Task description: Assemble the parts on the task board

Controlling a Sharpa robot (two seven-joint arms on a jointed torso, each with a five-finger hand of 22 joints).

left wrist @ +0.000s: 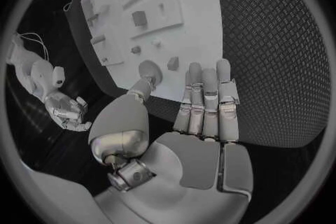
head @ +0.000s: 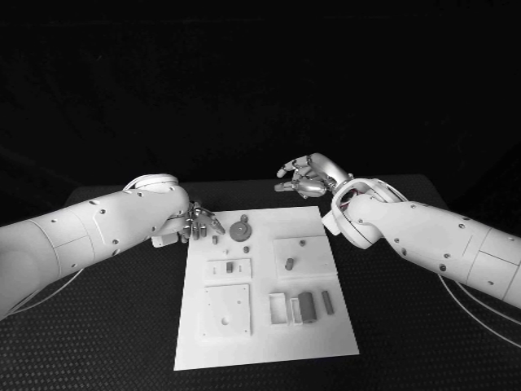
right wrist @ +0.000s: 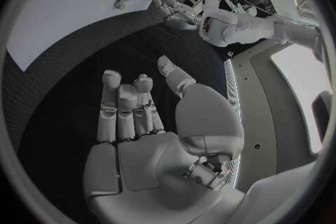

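Observation:
The white task board (head: 273, 326) lies in the middle of the table. On its far part lies a round gear (head: 242, 230), with a small part (head: 290, 263) and a short peg (head: 230, 265) nearer the middle. My left hand (head: 196, 224) hovers at the board's far left corner, fingers straight and apart from the thumb, holding nothing (left wrist: 203, 117). Its thumb points toward the gear (left wrist: 150, 71). My right hand (head: 308, 177) hangs beyond the board's far edge, empty, with its fingers loosely raised (right wrist: 147, 123).
Near the board's front right lie two dark blocks (head: 308, 307) beside a pale tray-like recess (head: 278, 308). A raised square plate (head: 228, 309) sits at the front left. Black textured table (head: 85, 342) surrounds the board on all sides.

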